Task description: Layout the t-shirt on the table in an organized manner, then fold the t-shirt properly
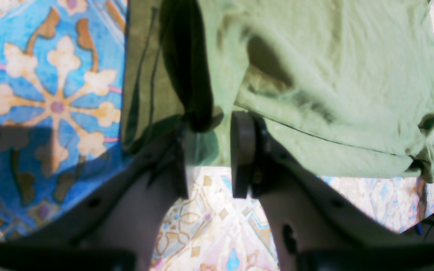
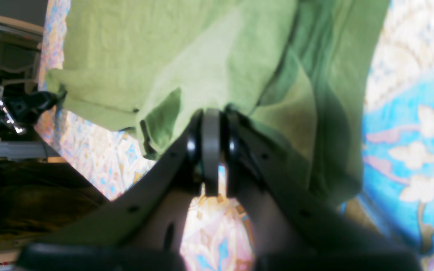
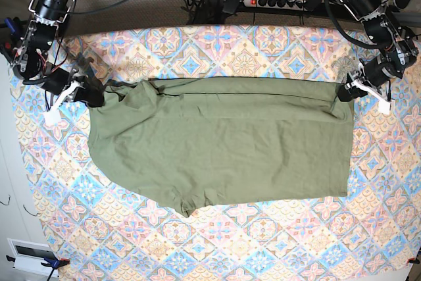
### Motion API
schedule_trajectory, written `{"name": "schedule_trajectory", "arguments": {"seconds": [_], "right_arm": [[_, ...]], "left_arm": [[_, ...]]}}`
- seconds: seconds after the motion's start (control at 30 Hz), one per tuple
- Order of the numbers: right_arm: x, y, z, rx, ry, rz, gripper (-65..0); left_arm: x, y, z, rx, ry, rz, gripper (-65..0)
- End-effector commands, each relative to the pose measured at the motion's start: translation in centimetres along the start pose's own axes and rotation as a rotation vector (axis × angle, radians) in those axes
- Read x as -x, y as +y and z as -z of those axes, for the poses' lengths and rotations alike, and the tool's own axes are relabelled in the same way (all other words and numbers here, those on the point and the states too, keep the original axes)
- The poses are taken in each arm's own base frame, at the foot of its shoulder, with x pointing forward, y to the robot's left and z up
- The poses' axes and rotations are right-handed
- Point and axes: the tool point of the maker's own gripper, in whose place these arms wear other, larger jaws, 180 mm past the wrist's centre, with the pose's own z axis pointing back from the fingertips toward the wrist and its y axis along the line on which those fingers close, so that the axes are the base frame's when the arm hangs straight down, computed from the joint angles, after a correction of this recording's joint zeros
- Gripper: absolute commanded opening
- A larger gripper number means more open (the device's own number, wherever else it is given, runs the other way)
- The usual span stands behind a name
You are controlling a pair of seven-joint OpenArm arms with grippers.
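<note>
Two arms stretching the shirt along its far edge

Both arms are working the layout step: the t-shirt (image 3: 220, 139) is lying spread across the middle of the table (image 3: 263, 241), its far edge pulled into a nearly straight line between the two grippers. The right gripper (image 2: 210, 150), at the left end in the base view, is pinching a fold of shirt with its fingers (image 2: 211, 124) pressed tight together. The left gripper (image 1: 209, 150), at the right end, is holding its fingers (image 1: 241, 150) partly apart, with a bunched edge of cloth sitting between them; whether it is truly clamping that cloth, I cannot tell. The near left corner is looking rounded and rumpled, so folding seems premature. Next, I judge, both ends need lowering together and letting go, then smoothing that near corner.
</note>
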Motion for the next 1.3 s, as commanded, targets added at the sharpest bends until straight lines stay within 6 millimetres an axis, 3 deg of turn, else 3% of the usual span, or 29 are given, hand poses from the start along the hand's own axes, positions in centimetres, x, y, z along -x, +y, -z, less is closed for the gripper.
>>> {"name": "schedule_trajectory", "arguments": {"seconds": [0.0,0.1,0.23,0.37,0.5,0.63,0.8,0.97,1.07,1.17,1.27], "right_arm": [[-2.9,0.6,-0.6,-0.017,-0.076,-0.037,-62.4],[-4.6,1.1,-0.1,-0.024,-0.122,-0.057,-62.3],[-4.7,0.5,0.2,0.01,-0.138,-0.063,-61.8],[-5.3,0.2,0.3,0.051,-0.122,-0.103,-56.6],[-4.3,-0.4,-0.1,0.068,-0.112,-0.088,-50.4],[-3.3,-1.4,-2.0,0.115,-0.127,-0.07,-44.1],[-3.5,0.0,-4.1,0.152,-0.107,-0.171,-41.8],[-4.1,2.9,-4.6,0.159,-0.069,-0.314,-41.8],[-3.8,4.5,-2.7,0.106,-0.029,-0.355,-42.1],[-5.4,6.5,0.2,0.03,-0.011,-0.406,-46.8],[-4.1,5.9,2.6,-0.006,0.053,-0.358,-51.2]], "left_arm": [[-1.9,-0.3,-0.6,0.006,-0.05,0.025,-49.5],[-1.9,-0.3,-0.6,0.006,-0.052,0.025,-49.5],[-1.9,-0.3,-0.6,0.006,-0.052,0.025,-49.5],[-1.9,-0.2,-0.6,0.006,-0.053,0.024,-49.5],[-1.9,-0.2,-0.6,0.006,-0.053,0.024,-49.5],[-1.9,-0.2,-0.6,0.006,-0.051,0.024,-49.5],[-2.3,-0.5,-0.5,0.014,-0.059,0.026,-49.5],[-3.1,-1.7,-0.9,0.088,-0.109,0.0,-49.6],[-3.3,-1.9,-1.0,0.102,-0.12,-0.004,-49.6],[-4.5,-3.1,-1.7,0.101,-0.151,0.059,-49.6],[-5.1,-4.0,-3.1,0.078,-0.174,0.137,-49.6]]}}
